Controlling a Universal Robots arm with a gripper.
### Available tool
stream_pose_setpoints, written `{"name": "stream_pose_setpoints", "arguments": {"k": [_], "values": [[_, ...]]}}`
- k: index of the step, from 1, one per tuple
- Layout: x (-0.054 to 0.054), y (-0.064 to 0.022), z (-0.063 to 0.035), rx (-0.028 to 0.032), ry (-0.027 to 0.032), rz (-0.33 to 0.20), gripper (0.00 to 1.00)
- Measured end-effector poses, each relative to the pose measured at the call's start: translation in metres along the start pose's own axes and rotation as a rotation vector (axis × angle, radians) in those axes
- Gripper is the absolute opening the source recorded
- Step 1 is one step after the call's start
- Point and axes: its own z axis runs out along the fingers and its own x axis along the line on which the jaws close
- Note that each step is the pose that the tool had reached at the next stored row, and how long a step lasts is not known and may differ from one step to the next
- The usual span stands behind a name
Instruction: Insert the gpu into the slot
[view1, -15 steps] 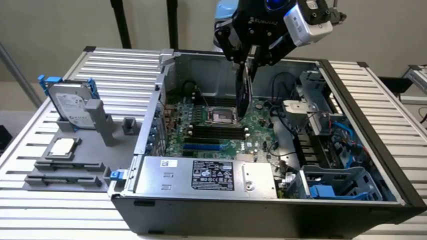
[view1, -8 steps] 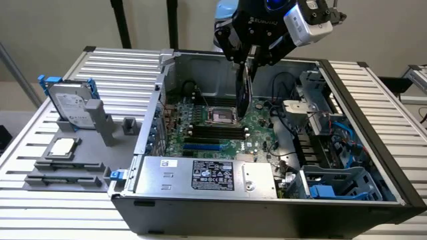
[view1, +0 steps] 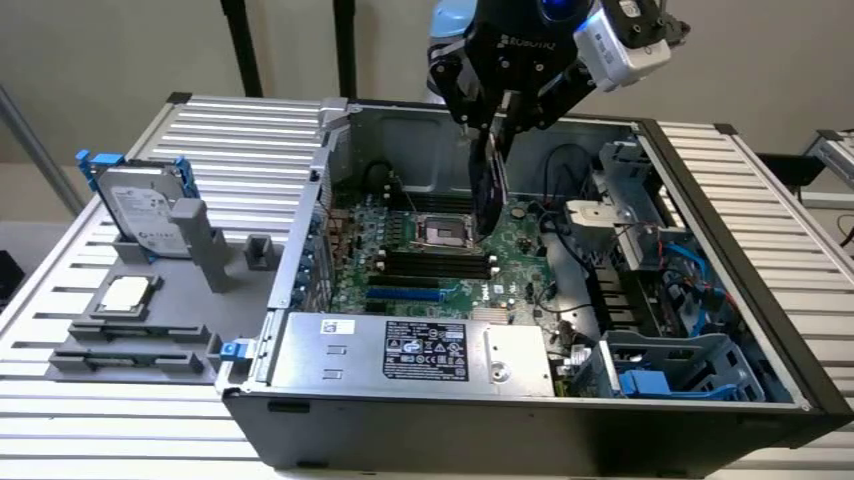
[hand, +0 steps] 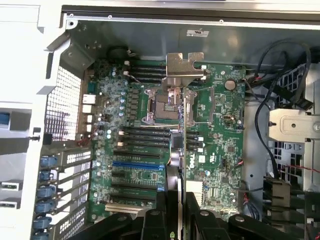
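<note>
GPU (view1: 489, 190) hangs edge-down in the hand (view1: 491, 118) above the motherboard (view1: 523, 250) inside the open computer case (view1: 400, 440).
Clamped on the card's upper edge, the hand holds it near the CPU socket (view1: 447, 233); the blue slot (view1: 404, 296) lies toward 7 o'clock in the exterior view, unfilled. The card looks light and stiff but fragile, best gripped by edge and cooler, clear of contacts and thin bracket.

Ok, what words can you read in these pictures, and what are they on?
"ROBOTIQ": on the black body of the gripper.
"DELL", sideways: on the green motherboard, beside the gpu.
Power supply sticker, hard drive label, white case sticker: too small to read.
</note>
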Motion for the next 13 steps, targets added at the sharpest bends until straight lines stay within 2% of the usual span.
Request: {"name": "stream_pose_setpoints", "arguments": {"k": [9,13], "values": [[0.0,0.0,0.0003,0.0066,0.0118,-0.164,0.26],[-0.0001,-0.0001,0.001,0.0102,0.0132,-0.236,0.26]]}}
